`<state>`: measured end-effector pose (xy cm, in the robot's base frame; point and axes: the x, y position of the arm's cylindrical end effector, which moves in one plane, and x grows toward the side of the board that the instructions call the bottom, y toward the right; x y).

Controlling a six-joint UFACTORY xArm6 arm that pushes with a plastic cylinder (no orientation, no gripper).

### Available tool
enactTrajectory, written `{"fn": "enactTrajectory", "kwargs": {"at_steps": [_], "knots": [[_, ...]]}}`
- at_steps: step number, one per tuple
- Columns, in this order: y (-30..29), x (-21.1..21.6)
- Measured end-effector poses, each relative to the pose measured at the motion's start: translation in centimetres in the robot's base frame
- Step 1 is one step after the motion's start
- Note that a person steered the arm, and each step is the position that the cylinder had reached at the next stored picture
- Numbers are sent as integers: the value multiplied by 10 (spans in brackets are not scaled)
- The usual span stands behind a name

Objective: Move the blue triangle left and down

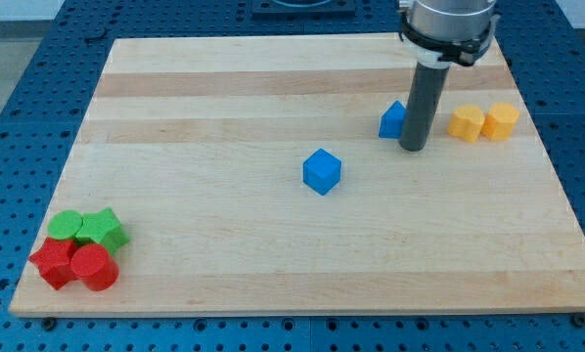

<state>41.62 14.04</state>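
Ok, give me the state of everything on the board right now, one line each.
My tip: down on the board, touching the blue triangle's right side.
Blue triangle: partly hidden behind the rod.
Blue cube: alone mid-board, untouched.
Two yellow blocks: side by side, right of the rod.
Two green blocks and two red blocks: clustered bottom left.

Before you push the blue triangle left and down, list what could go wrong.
My tip sits at the blue triangle's lower right, partly hiding it, so a push may send it up-left or slip off. The blue cube lies down-left, in its likely path, and might get knocked.
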Motion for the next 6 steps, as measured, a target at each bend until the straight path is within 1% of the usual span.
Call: {"fn": "enactTrajectory", "kwargs": {"at_steps": [1,2,3,4,6], "knots": [[14,-14],[14,-36],[3,-47],[-27,-40],[-82,-8]]}}
